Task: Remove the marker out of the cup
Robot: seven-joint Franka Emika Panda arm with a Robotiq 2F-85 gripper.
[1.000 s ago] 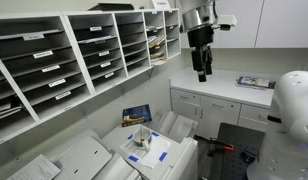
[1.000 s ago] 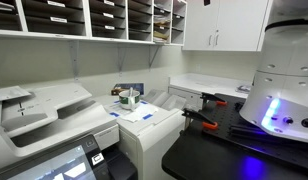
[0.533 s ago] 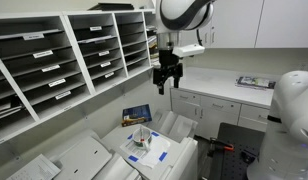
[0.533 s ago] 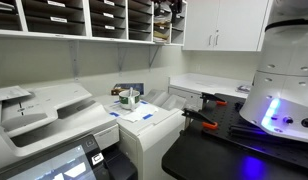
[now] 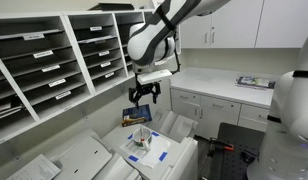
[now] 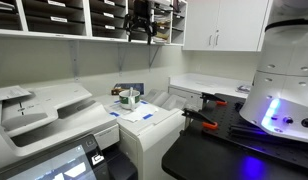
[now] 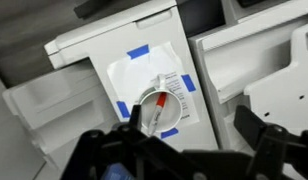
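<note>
1. The claw (image 5: 144, 96) hangs high over the counter (image 7: 94, 45), jaws spread wide, holding nothing.
2. In the wrist view, the cup (image 7: 178, 118) sits at lower centre, just above the gap between the fingers, so it is likely almost straight below, well apart.
3. The marker (image 7: 158, 107) stands in the cup, leaning, red end toward the upper right.
4. The coming move is probably a plain descent onto that near-upright stick.

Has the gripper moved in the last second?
Yes. The gripper has swung left and down, from the cabinets to beside the shelves, above the cup.
</note>
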